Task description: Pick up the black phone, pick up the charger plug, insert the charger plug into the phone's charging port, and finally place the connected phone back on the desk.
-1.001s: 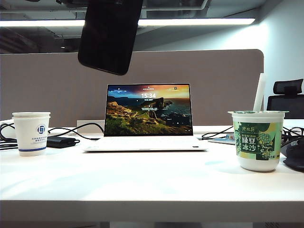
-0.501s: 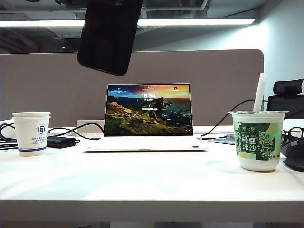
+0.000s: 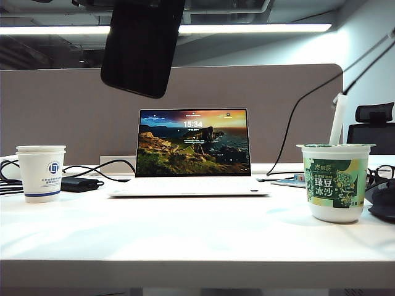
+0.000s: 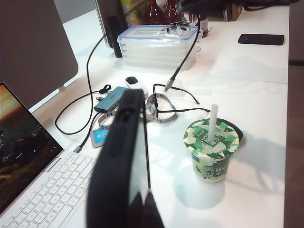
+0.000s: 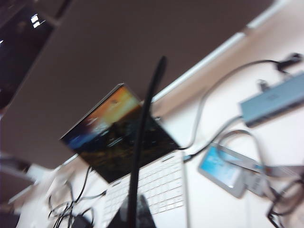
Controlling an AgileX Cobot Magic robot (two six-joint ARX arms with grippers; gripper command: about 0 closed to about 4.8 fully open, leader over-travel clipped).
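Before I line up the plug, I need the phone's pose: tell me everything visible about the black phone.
The black phone is a glossy black slab with rounded corners, its dark face reflective. It hangs high above the laptop, clear of the desk, slightly tilted, its upper end cut off by the frame. The left gripper is shut on its upper end; the left wrist view shows it edge-on.

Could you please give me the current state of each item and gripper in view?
black phone: held in the air above the desk
left gripper: shut on the black phone
right gripper: shut on the charger cable
charger cable: lifted, unplugged
laptop: open, screen on
paper cup: upright
dessert cup: upright, straw in
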